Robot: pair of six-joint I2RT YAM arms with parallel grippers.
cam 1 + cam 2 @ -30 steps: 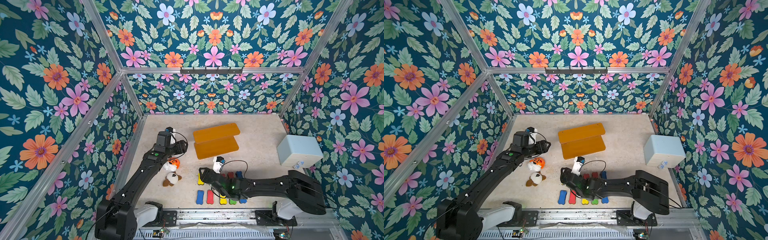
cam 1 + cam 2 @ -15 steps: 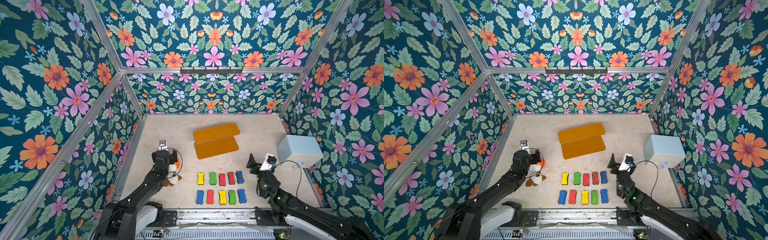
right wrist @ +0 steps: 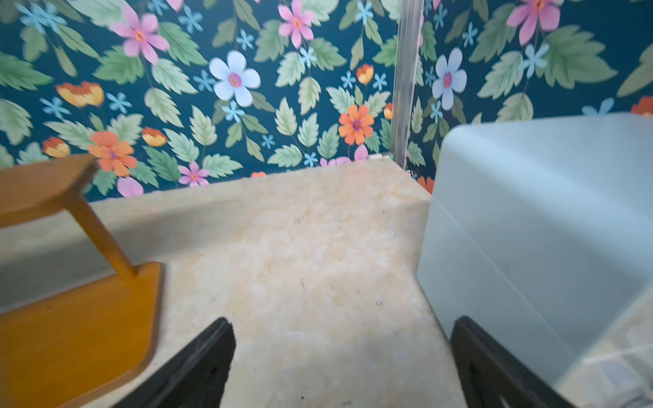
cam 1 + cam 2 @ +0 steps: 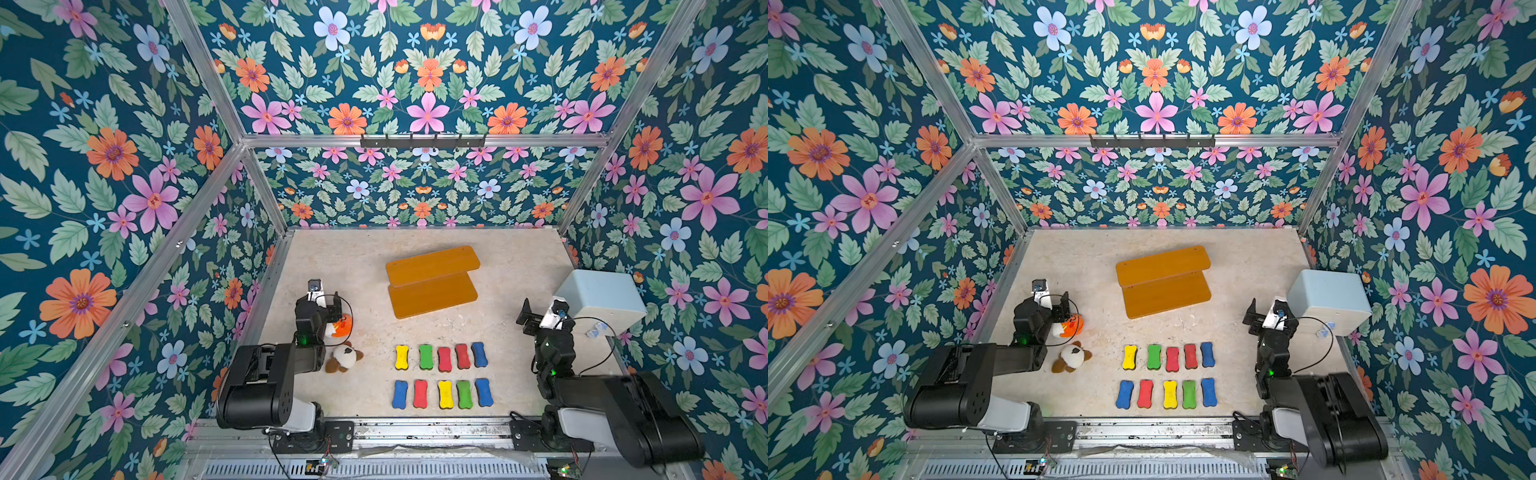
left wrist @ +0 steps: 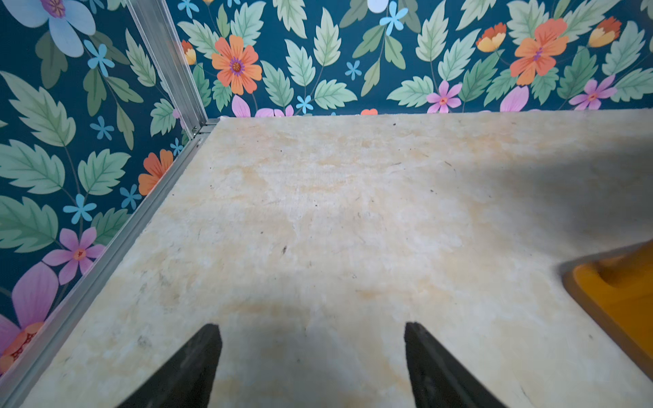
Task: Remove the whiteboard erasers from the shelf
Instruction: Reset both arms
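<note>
Our left gripper (image 5: pixel 312 328) stands wide and empty above bare table (image 5: pixel 318 212). Our right gripper (image 3: pixel 341 325) is equally wide and empty, between the shelf (image 3: pixel 70 335) and a pale blue box (image 3: pixel 530 212). Both arms (image 4: pixel 257 382) sit folded at the table's near corners. The whiteboard erasers (image 4: pixel 444 358) lie in two rows by its near edge, off the shelf.

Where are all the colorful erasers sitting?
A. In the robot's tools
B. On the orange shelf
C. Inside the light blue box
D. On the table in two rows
D: the erasers lie in two rows of five on the table, in front of the shelf, and nothing sits on either of its boards.
</note>
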